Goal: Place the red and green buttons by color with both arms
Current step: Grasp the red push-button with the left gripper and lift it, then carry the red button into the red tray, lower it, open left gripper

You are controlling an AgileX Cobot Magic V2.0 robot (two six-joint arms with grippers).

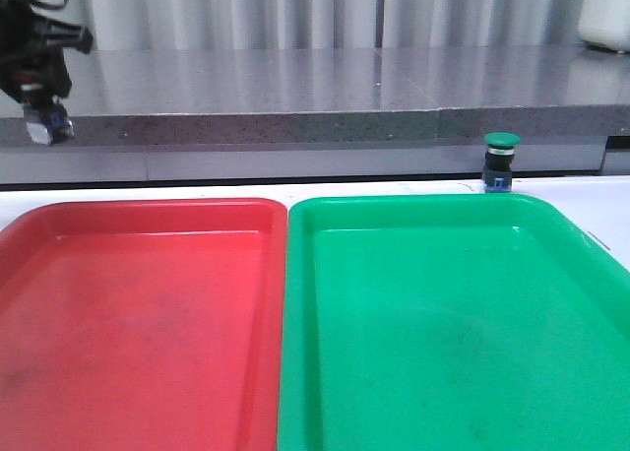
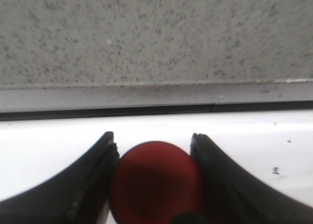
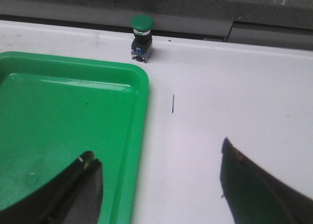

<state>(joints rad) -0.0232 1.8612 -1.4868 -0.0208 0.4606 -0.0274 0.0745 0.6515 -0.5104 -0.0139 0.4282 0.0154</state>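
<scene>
The black left gripper [image 2: 154,150] is clenching the dark red round-capped push button [image 2: 155,182], raised high; the black right gripper [image 3: 161,180] is hovering spread wide over the green plastic tray's [image 3: 139,136] edge.

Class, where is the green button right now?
In the front view, the green button stands upright on the white table, right of centre, just behind the green tray's far rim, outside it.

Left arm [image 1: 34,52]: bulky black housing with looping black cable. Left gripper [image 2: 154,150]: curved matte-black fingers [image 2: 83,185]. Right gripper [image 3: 161,185]: broad black fingers, worn edges.
</scene>
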